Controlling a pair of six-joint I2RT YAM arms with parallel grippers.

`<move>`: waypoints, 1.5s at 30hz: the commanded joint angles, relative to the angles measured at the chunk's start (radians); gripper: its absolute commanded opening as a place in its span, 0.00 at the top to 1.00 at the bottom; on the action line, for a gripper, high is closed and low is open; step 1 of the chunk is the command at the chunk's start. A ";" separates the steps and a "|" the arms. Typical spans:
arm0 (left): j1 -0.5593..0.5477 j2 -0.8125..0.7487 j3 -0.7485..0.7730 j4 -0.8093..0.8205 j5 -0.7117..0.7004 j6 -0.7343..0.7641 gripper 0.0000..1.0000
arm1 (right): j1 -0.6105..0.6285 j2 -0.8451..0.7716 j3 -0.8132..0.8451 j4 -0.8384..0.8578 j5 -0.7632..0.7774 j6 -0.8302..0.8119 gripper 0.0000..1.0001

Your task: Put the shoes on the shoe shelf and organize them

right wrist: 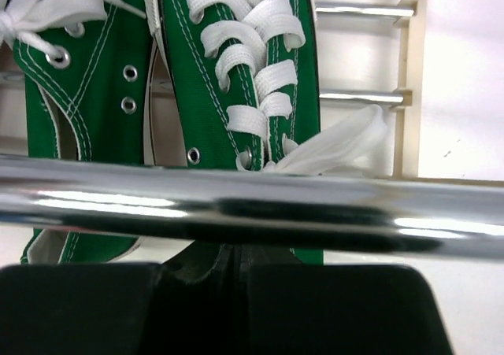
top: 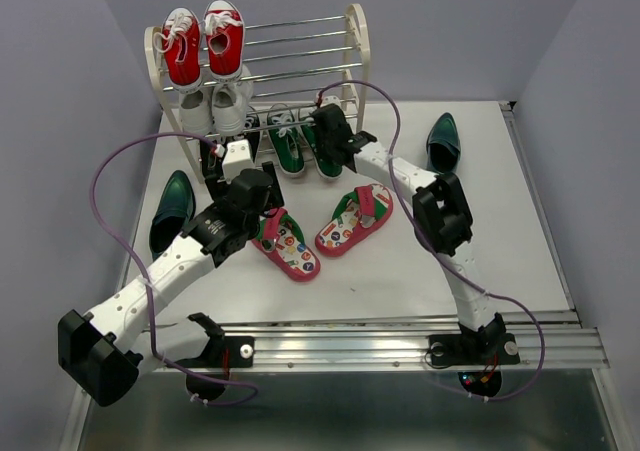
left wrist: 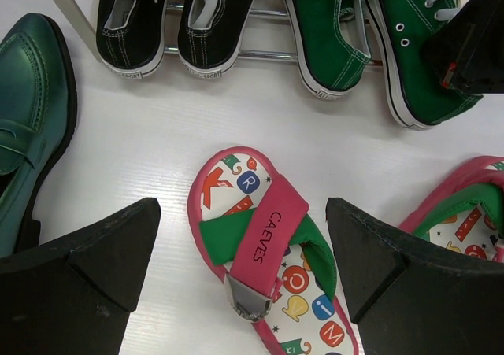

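My left gripper point(top: 268, 211) point(left wrist: 242, 213) hangs open over the left pink-red flip-flop point(top: 287, 243) point(left wrist: 264, 237), one finger on each side of its strap and clear of it. The other flip-flop point(top: 355, 219) point(left wrist: 465, 213) lies just to the right. The green sneakers point(top: 286, 143) point(right wrist: 236, 79) stand on the bottom tier of the shoe shelf point(top: 355, 31). My right gripper point(top: 325, 121) point(right wrist: 240, 253) is shut at the right sneaker's heel, and a chrome rod point(right wrist: 252, 205) hides the contact. One teal dress shoe point(top: 172, 211) point(left wrist: 24, 119) lies left, another point(top: 443, 141) right.
Red sneakers point(top: 203, 43) fill the left of the top tier, with white sneakers point(top: 215, 106) on the tier below. Black sneakers point(left wrist: 169, 20) stand on the bottom tier, left of the green pair. The table's side walls run close on both sides.
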 commanded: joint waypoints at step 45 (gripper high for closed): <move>0.060 0.027 -0.003 0.056 -0.008 0.023 0.01 | 0.016 -0.080 -0.449 0.997 0.000 -0.478 0.46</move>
